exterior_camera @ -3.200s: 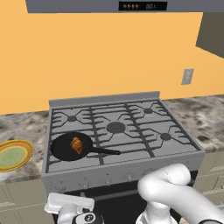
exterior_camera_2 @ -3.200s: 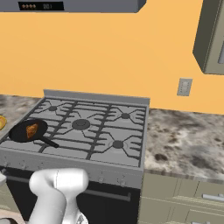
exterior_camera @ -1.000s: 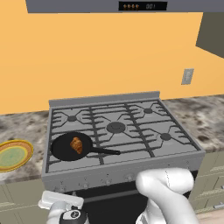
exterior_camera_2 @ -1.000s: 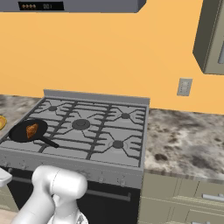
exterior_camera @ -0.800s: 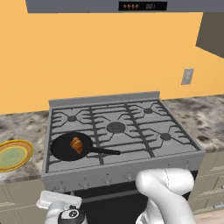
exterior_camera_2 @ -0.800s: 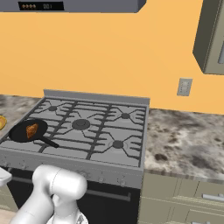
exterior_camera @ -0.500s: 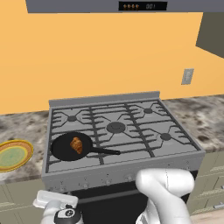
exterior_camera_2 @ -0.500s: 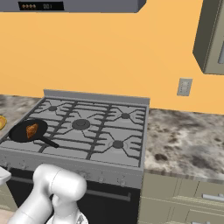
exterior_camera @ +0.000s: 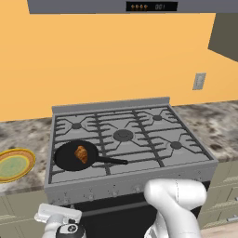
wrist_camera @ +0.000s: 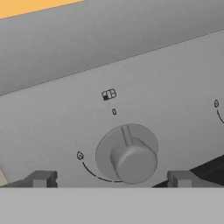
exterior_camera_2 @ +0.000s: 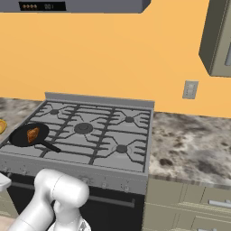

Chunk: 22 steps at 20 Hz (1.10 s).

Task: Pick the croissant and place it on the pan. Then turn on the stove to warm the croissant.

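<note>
Sitting at far left of the left base view, a green plate with a yellow rim (exterior_camera: 15,164) rests on the speckled countertop (exterior_camera: 23,135), just beside the stove (exterior_camera: 125,139) and apart from it. Next to the right, the pan (exterior_camera: 72,156) stands on the front-left burner grate, handle pointing right toward the stove's middle. The croissant (exterior_camera: 81,154) lies inside the pan, right of its centre; right base view agrees, croissant (exterior_camera_2: 33,134) in pan (exterior_camera_2: 27,135). Below the stove's front edge, the hand of the white arm (exterior_camera: 174,200) hangs low before the left end of the knob panel.

Hand view: gripper (wrist_camera: 111,178) faces the grey front panel head-on. Finger tips (wrist_camera: 41,178) spread wide, one each side of a round grey knob (wrist_camera: 132,160), neither touching it. Knob's pointer ridge aims up toward a small mark above it; a flame symbol sits at lower left of the dial. Nothing held.

Further right: remaining burners, then more countertop and a wall outlet (exterior_camera: 199,81).
</note>
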### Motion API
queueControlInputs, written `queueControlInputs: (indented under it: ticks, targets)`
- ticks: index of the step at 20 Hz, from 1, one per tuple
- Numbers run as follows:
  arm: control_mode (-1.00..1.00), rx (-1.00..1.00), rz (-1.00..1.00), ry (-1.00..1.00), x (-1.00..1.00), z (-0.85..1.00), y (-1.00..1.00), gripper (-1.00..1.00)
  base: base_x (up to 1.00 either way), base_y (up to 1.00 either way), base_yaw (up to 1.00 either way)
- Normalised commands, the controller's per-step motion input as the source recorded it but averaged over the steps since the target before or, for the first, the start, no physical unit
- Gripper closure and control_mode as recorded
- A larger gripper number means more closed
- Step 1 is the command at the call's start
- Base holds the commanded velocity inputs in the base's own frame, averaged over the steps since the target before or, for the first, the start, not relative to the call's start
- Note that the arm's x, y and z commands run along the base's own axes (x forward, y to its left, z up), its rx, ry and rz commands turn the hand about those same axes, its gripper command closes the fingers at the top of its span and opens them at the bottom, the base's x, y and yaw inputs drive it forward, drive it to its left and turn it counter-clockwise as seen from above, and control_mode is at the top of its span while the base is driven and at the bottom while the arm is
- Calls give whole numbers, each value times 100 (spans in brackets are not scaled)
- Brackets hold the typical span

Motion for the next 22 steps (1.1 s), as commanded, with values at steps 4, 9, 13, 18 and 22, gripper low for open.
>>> queueControlInputs:
  ticks: [4,9,13,18,22]
  targets:
    - [-100,0,-1,0,0,0,0,-100,0,0,0]
    - [-100,0,-2,0,1,0,0,-100,0,0,0]
    - [-100,0,-1,0,9,0,1,100,0,0,0]
    - [-100,0,-2,0,5,0,0,100,0,0,0]
    - [-100,0,-1,0,3,6,-4,100,0,0,0]
